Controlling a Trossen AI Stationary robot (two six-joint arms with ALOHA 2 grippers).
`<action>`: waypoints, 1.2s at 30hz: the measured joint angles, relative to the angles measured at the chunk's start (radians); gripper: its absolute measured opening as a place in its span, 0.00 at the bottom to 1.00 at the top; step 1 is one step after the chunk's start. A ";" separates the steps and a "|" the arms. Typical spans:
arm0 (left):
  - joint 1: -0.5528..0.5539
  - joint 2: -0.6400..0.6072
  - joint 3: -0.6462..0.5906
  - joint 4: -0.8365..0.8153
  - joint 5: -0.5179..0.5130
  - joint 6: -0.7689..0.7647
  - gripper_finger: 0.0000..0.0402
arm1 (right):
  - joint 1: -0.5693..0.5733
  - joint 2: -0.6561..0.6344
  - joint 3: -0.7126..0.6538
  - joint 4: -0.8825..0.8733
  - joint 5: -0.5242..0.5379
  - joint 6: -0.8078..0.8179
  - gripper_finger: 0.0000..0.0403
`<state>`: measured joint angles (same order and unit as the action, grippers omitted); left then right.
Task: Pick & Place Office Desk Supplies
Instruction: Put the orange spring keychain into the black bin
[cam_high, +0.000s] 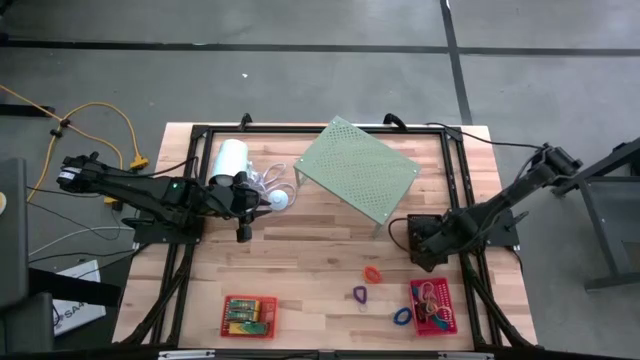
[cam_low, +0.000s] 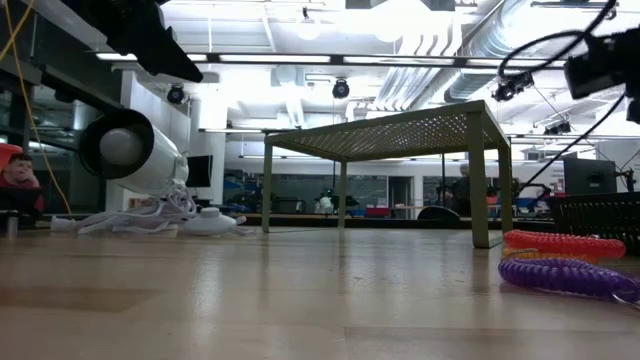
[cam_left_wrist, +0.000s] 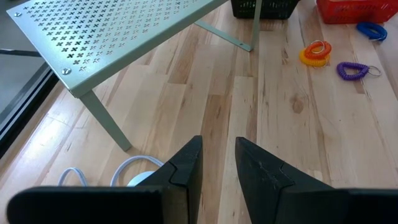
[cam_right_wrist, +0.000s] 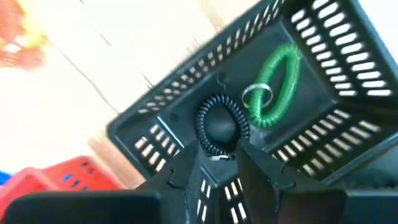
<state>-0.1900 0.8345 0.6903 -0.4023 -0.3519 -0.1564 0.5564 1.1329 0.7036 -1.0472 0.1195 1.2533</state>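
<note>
Hovering my right gripper (cam_right_wrist: 219, 163) over the black basket (cam_right_wrist: 323, 93), landmark for everything here; its fingers stand apart just above the black coil loop (cam_right_wrist: 217, 127), nothing clamped. Beside that loop, inside the basket, lies a green coil loop (cam_right_wrist: 277, 87). Near the basket on the bare wood sit the orange coil (cam_high: 372, 273), purple coil (cam_high: 360, 294) and blue coil (cam_high: 402, 316): light, springy, soft, likely to snag; I'd pinch across one strand. Left gripper (cam_left_wrist: 217, 168) waits well apart from the basket, fingers slightly parted, empty.
</note>
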 joint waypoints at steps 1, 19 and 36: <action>0.000 0.000 0.000 0.000 0.000 0.000 0.22 | 0.000 -0.019 0.000 0.002 0.007 0.000 0.23; 0.000 0.000 0.000 0.000 0.000 0.000 0.22 | 0.000 -0.043 0.001 0.324 0.029 -0.100 0.23; 0.000 0.000 0.000 0.000 0.000 0.000 0.22 | -0.055 0.253 0.002 0.692 0.003 -0.186 0.23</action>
<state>-0.1900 0.8342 0.6903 -0.4024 -0.3519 -0.1562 0.5016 1.3864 0.7059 -0.3552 0.1224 1.0677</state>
